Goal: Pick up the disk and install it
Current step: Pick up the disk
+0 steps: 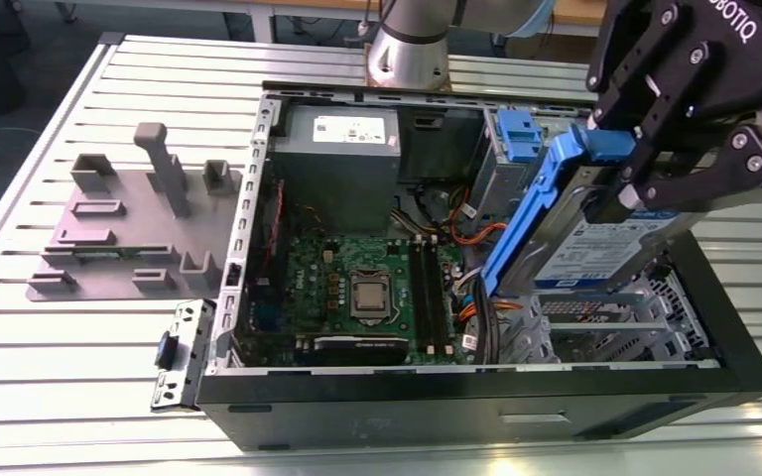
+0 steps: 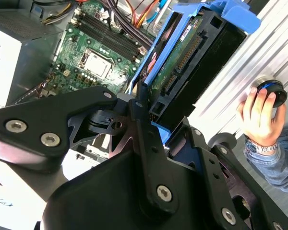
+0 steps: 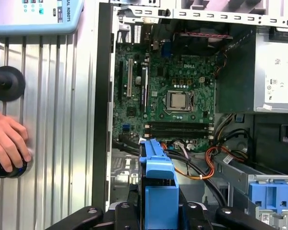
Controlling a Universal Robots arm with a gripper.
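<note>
Disk [image 1: 590, 243] is pinched by gripper [image 1: 626, 183], held tilted above open computer case [image 1: 487, 382], over the drive cage at the case's front corner. Grey stand [image 1: 136, 223] is set apart on tabletop [image 1: 37, 377].

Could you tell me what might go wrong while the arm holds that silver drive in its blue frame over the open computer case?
1. The black gripper clamps the silver hard drive in its blue plastic frame at one end only, tilted; it could slip onto the green motherboard.
2. Orange and black cables lie beside the metal drive cage and might snag the drive.
3. A person's hand rests on the slatted table near the case.
</note>
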